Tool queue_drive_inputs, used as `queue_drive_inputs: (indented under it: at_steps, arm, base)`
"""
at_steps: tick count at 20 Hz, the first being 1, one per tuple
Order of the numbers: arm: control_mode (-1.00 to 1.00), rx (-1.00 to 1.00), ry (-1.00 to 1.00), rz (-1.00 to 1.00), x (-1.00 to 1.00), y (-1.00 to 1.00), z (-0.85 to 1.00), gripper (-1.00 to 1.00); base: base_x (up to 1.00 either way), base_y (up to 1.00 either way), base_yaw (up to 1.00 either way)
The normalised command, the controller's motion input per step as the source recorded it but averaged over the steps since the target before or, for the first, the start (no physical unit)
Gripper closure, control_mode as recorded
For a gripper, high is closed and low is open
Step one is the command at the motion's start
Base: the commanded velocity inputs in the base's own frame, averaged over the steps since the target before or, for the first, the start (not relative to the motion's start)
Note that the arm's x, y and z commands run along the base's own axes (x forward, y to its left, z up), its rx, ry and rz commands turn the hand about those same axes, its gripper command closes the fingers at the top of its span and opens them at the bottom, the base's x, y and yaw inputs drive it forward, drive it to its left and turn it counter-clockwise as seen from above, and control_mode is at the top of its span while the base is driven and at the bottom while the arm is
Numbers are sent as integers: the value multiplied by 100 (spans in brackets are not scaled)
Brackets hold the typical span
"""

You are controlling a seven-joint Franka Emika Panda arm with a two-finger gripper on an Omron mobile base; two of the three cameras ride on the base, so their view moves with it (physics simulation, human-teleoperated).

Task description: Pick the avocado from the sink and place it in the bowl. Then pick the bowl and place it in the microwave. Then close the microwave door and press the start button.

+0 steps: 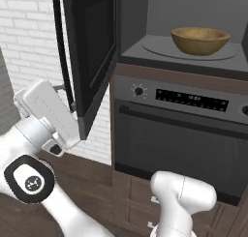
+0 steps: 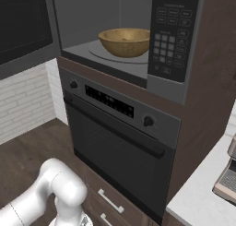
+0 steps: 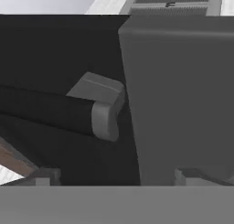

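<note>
The wooden bowl stands on the round turntable plate inside the open microwave. The avocado is hidden and the sink is out of view. The black microwave door is swung out to the left. My white wrist sits low beside the door's outer face. In the hand view my gripper is open, its fingertips wide apart with nothing between them. Close ahead of them are the door's dark bar handle and its grey bracket.
The oven with knobs and a display sits under the microwave. A white brick wall is on the left. A coffee machine stands on the light counter at right. A flat grey slab fills the right of the hand view.
</note>
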Motion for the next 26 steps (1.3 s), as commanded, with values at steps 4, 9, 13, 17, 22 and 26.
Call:
queue_drive_inputs:
  at_steps: [4, 9, 13, 17, 22, 26]
  arm:
    - [-100, 15, -23, 0, -16, -65, 23, -100]
    - [-100, 18, -14, 0, -14, -78, 18, -100]
    - [-100, 19, -7, 0, -1, -87, 15, -100]
    - [-100, 19, -3, 0, 0, -89, 11, -100]
    - [-100, 19, -3, 0, 0, -87, 16, -100]
    - [-100, 18, -3, 0, 0, -83, 20, -100]
  base:
    - [0, 0, 0]
    - [0, 0, 0]
    - [0, 0, 0]
    - [0, 0, 0]
    - [0, 0, 0]
    - [0, 0, 0]
